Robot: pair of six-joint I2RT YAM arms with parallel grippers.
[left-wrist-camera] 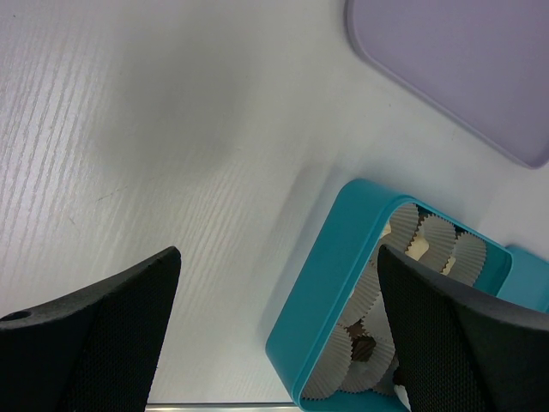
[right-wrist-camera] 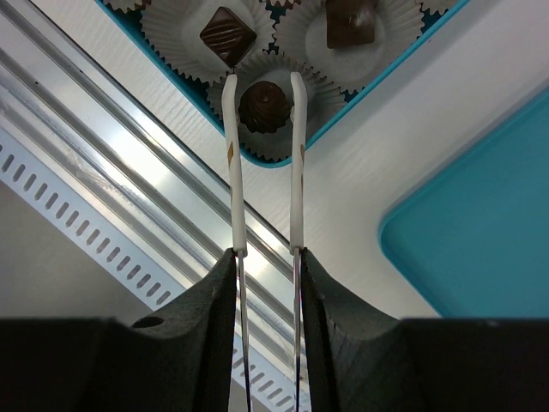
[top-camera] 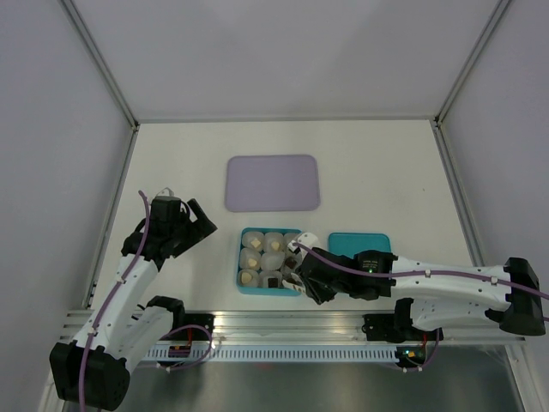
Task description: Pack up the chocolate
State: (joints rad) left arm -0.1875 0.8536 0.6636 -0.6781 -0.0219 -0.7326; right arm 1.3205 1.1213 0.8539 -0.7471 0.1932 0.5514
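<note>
Right gripper (right-wrist-camera: pixel 266 262): black fingers clamped on a pair of thin white tweezers (right-wrist-camera: pixel 296 163), tines pointing away from the wrist. A round dark brown chocolate piece (right-wrist-camera: pixel 264 105) lies between the two tine tips, seated in a white pleated paper cup (right-wrist-camera: pixel 262 144) at the near corner of the teal rectangular plastic box (right-wrist-camera: pixel 377 79). Whether the tines touch it cannot be told. Neighbouring cups hold a striped dark brown chocolate piece (right-wrist-camera: pixel 227 36) and a square dark brown chocolate piece (right-wrist-camera: pixel 350 21). Cups further left in the box hold cream-white chocolate pieces (top-camera: pixel 253 243). A flat teal rectangular lid (right-wrist-camera: pixel 480 223) lies just right of the box. Left gripper (left-wrist-camera: pixel 279 250): fingers spread wide, gripping nothing, over the white table (top-camera: pixel 386 172) left of the box. A flat lavender rounded tray (top-camera: pixel 273 182) lies beyond the box, apart from it.
</note>
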